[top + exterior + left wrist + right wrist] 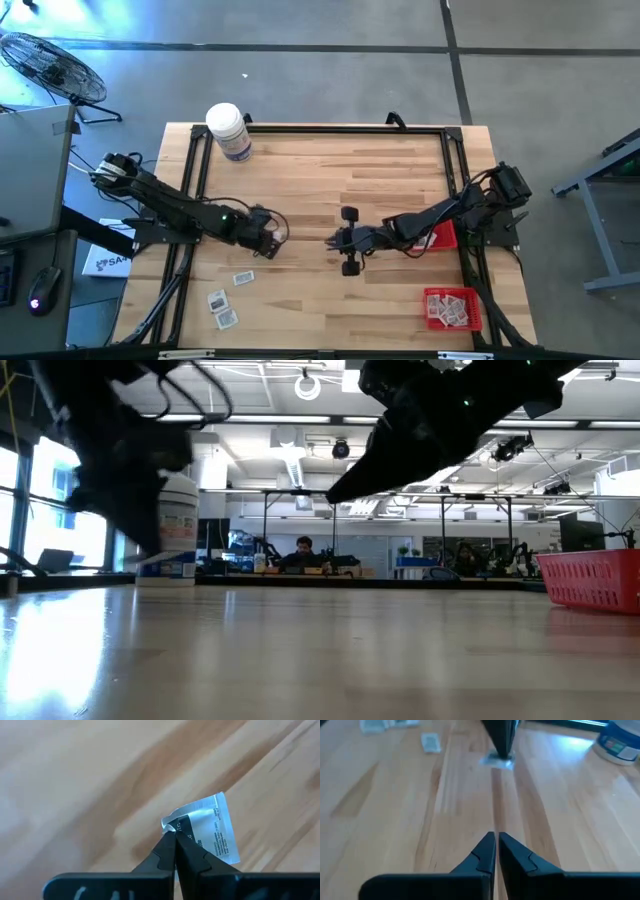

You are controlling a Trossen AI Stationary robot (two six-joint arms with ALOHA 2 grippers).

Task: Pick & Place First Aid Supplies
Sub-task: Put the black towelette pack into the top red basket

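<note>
My left gripper point(175, 834) is left of the table's middle point(268, 243) and is shut on one small white-grey first aid packet point(212, 827). The right wrist view shows that packet point(499, 762) under the left fingers. My right gripper point(495, 836) hovers over bare wood at the table's middle point(336, 240), pointing toward the left one. Its fingers are shut with nothing between them. Three more packets point(243, 278) point(216, 299) point(226, 318) lie flat on the wood near the front left. My left gripper pinches the packet between its two fingertips at a crumpled corner point(170, 823). The fingers slant down from the table's left side. The rest of the packet sticks out flat beyond the tips. It is clear of the wood.
A white bottle point(228, 130) with a purple label stands at the far left. One red mesh basket point(442, 238) sits under my right arm. Another point(452, 308), at the front right, holds several packets. A black frame point(320, 128) borders the table.
</note>
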